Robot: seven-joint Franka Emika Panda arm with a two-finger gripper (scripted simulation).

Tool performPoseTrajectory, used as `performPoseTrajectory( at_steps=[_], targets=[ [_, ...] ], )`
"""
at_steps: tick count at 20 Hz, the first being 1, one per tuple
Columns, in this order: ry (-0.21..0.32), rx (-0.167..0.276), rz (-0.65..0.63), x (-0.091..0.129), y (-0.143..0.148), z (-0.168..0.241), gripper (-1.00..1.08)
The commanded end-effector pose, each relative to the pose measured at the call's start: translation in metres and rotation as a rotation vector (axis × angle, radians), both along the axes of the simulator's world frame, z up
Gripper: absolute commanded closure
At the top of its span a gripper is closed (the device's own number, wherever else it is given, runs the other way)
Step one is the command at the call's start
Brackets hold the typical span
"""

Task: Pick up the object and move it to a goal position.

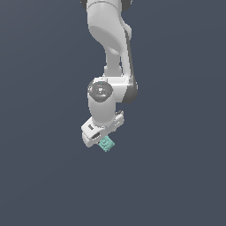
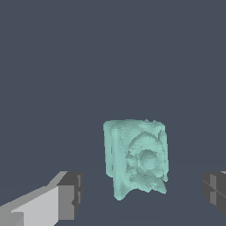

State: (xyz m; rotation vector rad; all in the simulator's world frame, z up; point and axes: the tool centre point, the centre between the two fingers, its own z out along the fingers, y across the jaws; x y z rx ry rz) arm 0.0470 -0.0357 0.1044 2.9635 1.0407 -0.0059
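The object (image 2: 136,158) is a small teal-green lumpy block with a swirl relief on its face. In the wrist view it lies between my two dark finger pads (image 2: 70,196), with a clear gap on each side. My gripper (image 2: 143,196) is open and touches nothing. In the exterior view the object (image 1: 106,144) shows as a tiny teal piece just under the white hand of the gripper (image 1: 100,140), whose fingertips are hidden behind the hand.
A plain dark grey-blue surface (image 1: 176,176) fills both views. The white arm (image 1: 110,39) comes down from the top of the exterior view.
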Motion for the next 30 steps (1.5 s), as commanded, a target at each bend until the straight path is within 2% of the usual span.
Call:
performPoseTrajectory(
  at_steps=[1, 11, 20, 26, 27, 30],
  targets=[
    [-0.002, 0.001, 0.027, 0.002, -0.001, -0.002, -0.92],
    [-0.003, 0.002, 0.046, 0.004, -0.003, -0.008, -0.92],
    [-0.003, 0.002, 0.051, 0.002, -0.003, -0.048, -0.92],
    [-0.003, 0.002, 0.051, 0.004, -0.003, -0.055, -0.92],
    [-0.003, 0.002, 0.051, 0.004, -0.003, -0.055, 1.08],
    [-0.003, 0.002, 0.051, 0.004, -0.003, -0.055, 1.08]
  ],
)
